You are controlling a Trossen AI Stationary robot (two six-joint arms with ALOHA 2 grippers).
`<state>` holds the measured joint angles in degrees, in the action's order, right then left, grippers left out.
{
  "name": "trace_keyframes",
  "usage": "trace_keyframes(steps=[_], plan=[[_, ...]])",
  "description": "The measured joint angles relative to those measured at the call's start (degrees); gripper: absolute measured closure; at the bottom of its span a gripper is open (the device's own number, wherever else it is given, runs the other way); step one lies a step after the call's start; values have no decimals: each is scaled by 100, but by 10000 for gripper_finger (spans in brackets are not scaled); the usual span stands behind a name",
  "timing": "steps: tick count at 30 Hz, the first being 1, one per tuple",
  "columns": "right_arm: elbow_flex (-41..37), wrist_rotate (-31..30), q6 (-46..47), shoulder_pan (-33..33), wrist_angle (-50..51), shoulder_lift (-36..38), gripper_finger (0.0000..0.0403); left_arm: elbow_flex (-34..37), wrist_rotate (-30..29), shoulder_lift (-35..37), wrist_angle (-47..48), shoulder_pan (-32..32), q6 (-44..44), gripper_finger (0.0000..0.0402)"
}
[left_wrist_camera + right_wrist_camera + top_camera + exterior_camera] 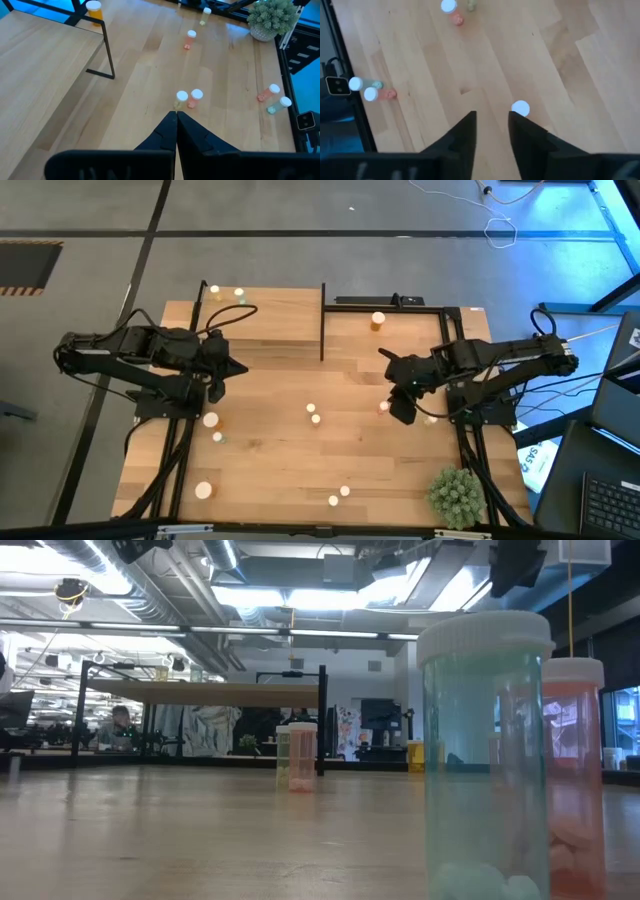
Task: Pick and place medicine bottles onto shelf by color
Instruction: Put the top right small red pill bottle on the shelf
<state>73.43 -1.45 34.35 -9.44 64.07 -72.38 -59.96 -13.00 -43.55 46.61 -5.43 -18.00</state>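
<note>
Tabletop bottles hold pills (low view); right claw spread, left claw pressed together.

Spiky green plant ball at table corner, laptop beside

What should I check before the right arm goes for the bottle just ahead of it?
1. Right gripper fingers parted, nothing between them: ok.
2. Target bottle upright, white cap showing: ok.
3. Gripper centred on the target: not ok; in the right wrist view the cap sits in front of one finger, not the gap.
4. Target's body colour: ok; red-pink shows below its cap.
5. Shelf has room: ok; two bottles stand on it, the rest bare.
6. Left gripper out of the way: ok; shut and empty over the table's left side.
</note>
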Motion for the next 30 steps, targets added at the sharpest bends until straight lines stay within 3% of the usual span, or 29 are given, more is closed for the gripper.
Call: trace_keyframes(steps=[7, 11, 18, 30], plan=[[1, 2, 29, 178, 18, -41, 197, 0, -2, 0, 3, -1, 0, 401], [2, -43, 940, 398, 124, -140, 172, 0, -2, 2, 4, -2, 0, 401], [2, -43, 2064, 649, 490, -578, 178, 0, 0, 2, 7, -2, 0, 401], [2, 162, 2247, 698, 474, -1562, 181, 0, 0, 2, 5, -2, -2, 401]])
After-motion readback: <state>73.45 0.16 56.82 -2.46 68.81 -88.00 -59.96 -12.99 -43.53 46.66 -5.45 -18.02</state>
